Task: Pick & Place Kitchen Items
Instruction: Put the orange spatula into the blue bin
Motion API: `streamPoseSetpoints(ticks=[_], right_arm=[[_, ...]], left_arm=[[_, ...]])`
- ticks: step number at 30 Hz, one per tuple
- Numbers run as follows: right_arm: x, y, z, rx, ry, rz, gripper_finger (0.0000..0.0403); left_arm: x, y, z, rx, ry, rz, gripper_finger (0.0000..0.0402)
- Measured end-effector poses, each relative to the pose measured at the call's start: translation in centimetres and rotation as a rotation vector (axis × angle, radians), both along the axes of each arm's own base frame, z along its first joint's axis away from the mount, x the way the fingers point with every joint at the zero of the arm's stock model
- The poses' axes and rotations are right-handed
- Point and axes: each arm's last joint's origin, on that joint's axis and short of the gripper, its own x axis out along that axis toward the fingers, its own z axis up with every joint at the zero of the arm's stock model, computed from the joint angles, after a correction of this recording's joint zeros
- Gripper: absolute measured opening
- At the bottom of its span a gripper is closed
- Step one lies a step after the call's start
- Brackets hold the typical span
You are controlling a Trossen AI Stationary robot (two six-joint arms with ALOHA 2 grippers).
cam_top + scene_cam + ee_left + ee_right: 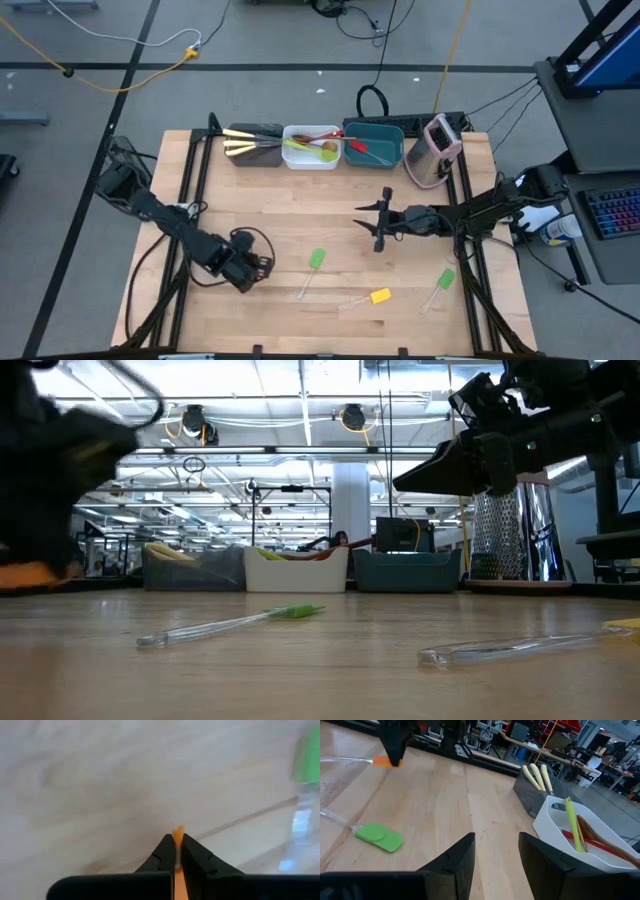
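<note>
Wooden table (330, 230): two green spatulas (316, 260) (445, 279), one yellow spatula (380, 296). Left gripper (177, 851) clamped on orange spatula (177, 832); right gripper (496, 851) parted, empty, raised mid-table.

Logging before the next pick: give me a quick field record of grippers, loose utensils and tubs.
left gripper: shut on orange-headed spatula, front-left of table
right gripper: open, empty, hovering mid-table
loose on table: green spatula, yellow spatula, second green spatula
dark grey tub: cream-handled knives
white tub: spoons
teal tub: red utensil
</note>
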Motion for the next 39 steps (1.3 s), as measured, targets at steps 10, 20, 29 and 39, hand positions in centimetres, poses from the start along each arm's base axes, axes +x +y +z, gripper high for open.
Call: streamPoseSetpoints(ticks=[10, 20, 29, 39], right_arm=[[0.2, 0.1, 1.0, 0.217, -0.152, -0.018, 0.0144], [0.6, 0.5, 1.5, 0.351, -0.225, 0.286, 0.0144], [2.3, 0.7, 0.7, 0.383, -0.313, 0.292, 0.0144], [5.9, 0.0, -0.6, 0.372, -0.300, 0.154, 0.0144]], left_arm=[[5.8, 2.0, 5.4, 0.402, -0.326, -0.212, 0.0014], [10.7, 5.5, 9.9, 0.756, -0.638, -0.382, 0.0014], [11.8, 8.3, 11.6, 0.928, -0.707, -0.371, 0.0006], [12.7, 8.4, 10.9, 0.911, -0.739, -0.337, 0.0005]])
